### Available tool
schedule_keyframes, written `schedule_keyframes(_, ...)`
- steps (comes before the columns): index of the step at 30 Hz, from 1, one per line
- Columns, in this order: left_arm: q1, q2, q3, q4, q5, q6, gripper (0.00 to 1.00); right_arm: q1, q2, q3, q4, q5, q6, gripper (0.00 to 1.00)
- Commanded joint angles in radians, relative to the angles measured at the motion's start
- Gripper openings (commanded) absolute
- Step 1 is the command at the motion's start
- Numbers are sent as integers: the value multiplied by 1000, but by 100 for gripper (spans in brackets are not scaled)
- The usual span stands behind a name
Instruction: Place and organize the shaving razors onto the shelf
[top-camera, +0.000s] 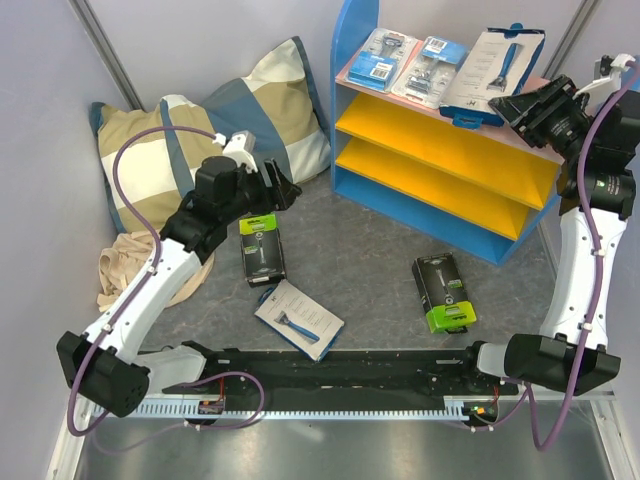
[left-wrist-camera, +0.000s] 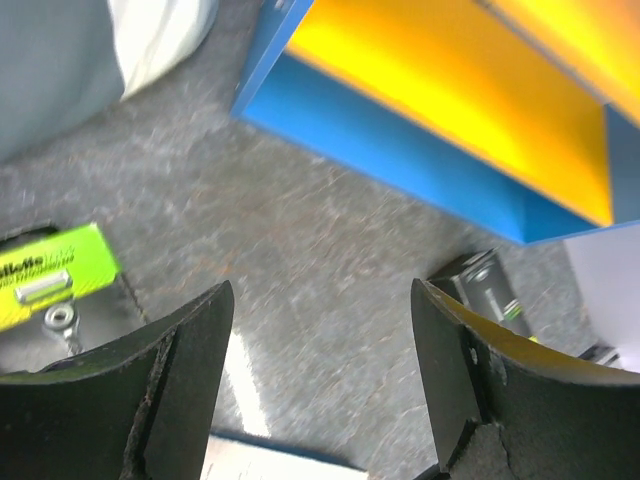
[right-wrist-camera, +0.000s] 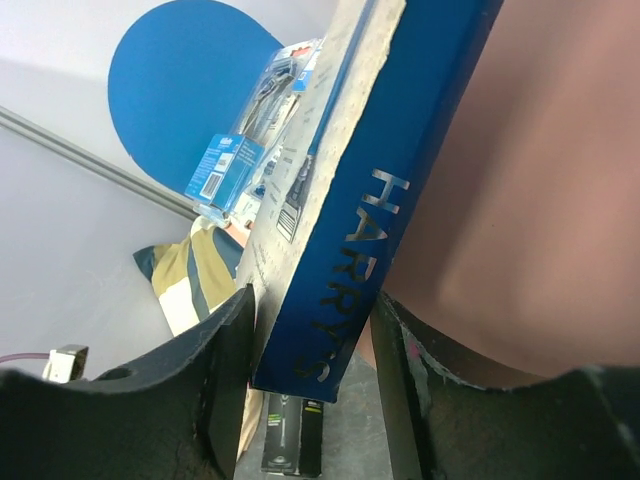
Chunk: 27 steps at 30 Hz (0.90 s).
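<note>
Right claw (top-camera: 518, 105): is being opened to let go of the white box (top-camera: 495, 60) at its near-right end.
White box at the right claw: is being let go over the right part of the pink top board (top-camera: 505, 135) of the shelf (top-camera: 350, 60), at the far-right corner of the bench (top-camera: 380, 250), just beside two blister packs (top-camera: 380, 55) lying on that board.
Key relation: the box's long axis is being pointed from the claw toward the far side, so the box lies ahead of the fingers, flat face down over the board.
Contact: whether box and board are touching cannot be told; in the right wrist view the box is being seen edge-on, with the board close beside it.
Left claw (top-camera: 280, 185): is being held open with nothing in it, jaws well apart, over the bench's left middle.
Left black-and-lime box (top-camera: 262, 250): is lying just nearward of that claw, long axis running far edge to near edge; the left arm is judged the nearer.
Loose white box (top-camera: 298, 318): is lying diagonally by the near edge.
Right black-and-lime box (top-camera: 445, 292): is lying toward the near-right corner, nearer the right arm.
Hidden: in the left wrist view the packs are being cut off by the fingers and the frame edges.
Pillow (top-camera: 200, 130): is being propped in the far-left corner.
</note>
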Motion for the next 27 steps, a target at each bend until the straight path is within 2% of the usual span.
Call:
schedule_keyframes(1,-10,22,108,32,32,-4,78,-9,-32,-9,36,-34,-1,57)
schedule_keyframes(4,-15,40,154,32,35,-7,78,-15,-38,-19,36,-34,-2,58)
schedule_keyframes(8,-33,77,214,32,55,-1,78,-24,-41,-25,34,-21,-5,69)
schedule_keyframes(12,-70,111,277,34,52,10,77,-23,-41,-29,36,-8,-8,76)
schedule_keyframes(21,-269,264,479,35,5,88,77,-24,-75,-26,15,41,-27,88)
schedule_keyframes(27,-370,421,654,38,3,131,66,-24,-141,-81,10,97,-36,94)
